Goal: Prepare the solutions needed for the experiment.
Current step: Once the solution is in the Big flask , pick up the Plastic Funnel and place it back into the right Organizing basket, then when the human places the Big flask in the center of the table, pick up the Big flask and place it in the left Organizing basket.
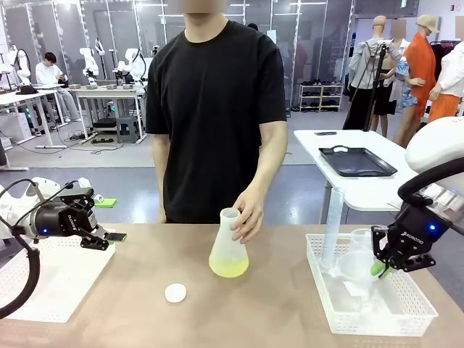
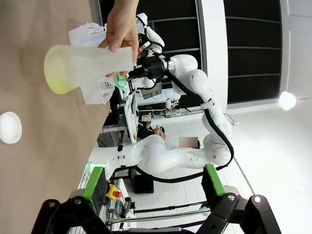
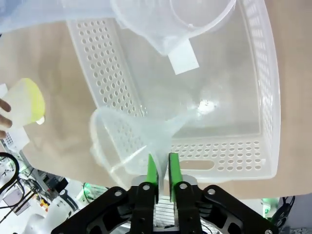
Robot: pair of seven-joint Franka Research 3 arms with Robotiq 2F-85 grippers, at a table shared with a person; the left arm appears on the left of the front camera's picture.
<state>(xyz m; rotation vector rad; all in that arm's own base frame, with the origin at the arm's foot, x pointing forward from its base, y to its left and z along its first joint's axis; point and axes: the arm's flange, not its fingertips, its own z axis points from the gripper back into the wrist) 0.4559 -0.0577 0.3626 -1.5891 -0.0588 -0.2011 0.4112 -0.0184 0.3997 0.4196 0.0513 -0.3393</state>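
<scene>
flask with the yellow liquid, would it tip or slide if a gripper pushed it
Probably hard to tip: the flask has a wide base and its liquid sits low. Likely light, translucent and mostly empty, so a push might slide it. The person's hand grips its neck.

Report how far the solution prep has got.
Done: yellow-green solution sits in the open flask, a white cap beside it on the table; a person's hand holds the neck. In hand: right claw shut on a funnel over the basket. To do: funnel back into the basket, cap onto the flask; left claw open, empty.
</scene>
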